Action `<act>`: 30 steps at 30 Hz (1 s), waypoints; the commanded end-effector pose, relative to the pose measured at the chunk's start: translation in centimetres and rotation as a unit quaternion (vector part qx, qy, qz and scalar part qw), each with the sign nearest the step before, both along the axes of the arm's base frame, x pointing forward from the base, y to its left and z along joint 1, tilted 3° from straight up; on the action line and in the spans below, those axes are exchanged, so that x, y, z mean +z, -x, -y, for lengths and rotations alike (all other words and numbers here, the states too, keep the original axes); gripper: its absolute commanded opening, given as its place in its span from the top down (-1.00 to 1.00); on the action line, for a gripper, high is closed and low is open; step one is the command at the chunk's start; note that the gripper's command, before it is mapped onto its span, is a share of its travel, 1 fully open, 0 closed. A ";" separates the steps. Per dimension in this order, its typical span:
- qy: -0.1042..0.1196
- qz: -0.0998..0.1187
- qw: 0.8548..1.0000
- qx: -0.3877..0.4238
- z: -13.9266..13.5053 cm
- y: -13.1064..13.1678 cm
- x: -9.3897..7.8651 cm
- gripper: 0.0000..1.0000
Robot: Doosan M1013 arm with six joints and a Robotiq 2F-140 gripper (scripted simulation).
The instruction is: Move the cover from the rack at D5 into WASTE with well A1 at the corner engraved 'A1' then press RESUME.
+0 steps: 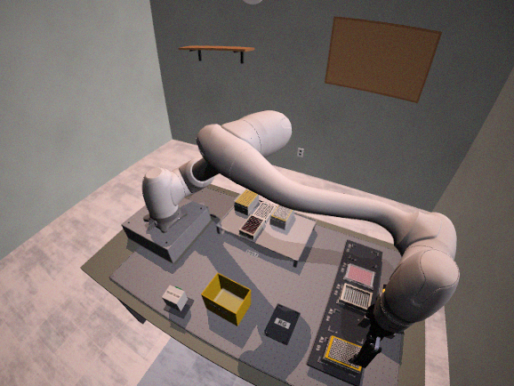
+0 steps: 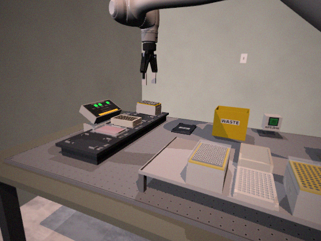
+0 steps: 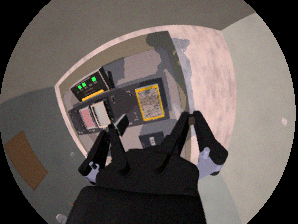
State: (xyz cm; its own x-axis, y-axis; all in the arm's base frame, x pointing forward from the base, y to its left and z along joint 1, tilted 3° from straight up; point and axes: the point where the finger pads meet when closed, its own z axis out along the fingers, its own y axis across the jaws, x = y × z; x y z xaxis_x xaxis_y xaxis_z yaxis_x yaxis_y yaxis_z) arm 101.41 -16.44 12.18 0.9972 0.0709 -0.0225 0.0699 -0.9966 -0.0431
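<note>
The tip rack at D5 (image 1: 342,351) has a yellow rim and sits at the near end of the dark deck strip. It also shows in the exterior view (image 2: 149,106) and in the wrist view (image 3: 149,102). I cannot tell whether a clear cover lies on it or whether it sits flat. My gripper (image 2: 149,80) hangs high above the rack, pointing down, open and empty. It shows beside the rack in the top view (image 1: 370,349) and in the wrist view (image 3: 152,165). The yellow WASTE bin (image 1: 227,298) stands upright on the base plate, also seen in the exterior view (image 2: 231,122).
The pink plate at D2 (image 1: 359,275) and the reservoir at D3 (image 1: 356,295) lie open on the deck. The RG nest (image 1: 280,326) lies between the deck and the bin. The RESUME key (image 1: 174,297) stands beyond the bin. The lit panel (image 2: 100,109) stands behind the deck. A low platform (image 1: 269,221) holds spare racks.
</note>
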 end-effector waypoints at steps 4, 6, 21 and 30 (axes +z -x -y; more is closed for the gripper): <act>0.000 0.000 1.000 0.000 0.0 0.0 -0.8 -0.54; 0.000 0.000 1.000 0.000 -0.1 0.0 -1.1 -0.54; 0.000 0.000 1.000 0.000 -0.1 0.1 -3.3 -0.54; 0.000 0.000 1.000 0.000 -0.2 0.1 -4.8 -0.54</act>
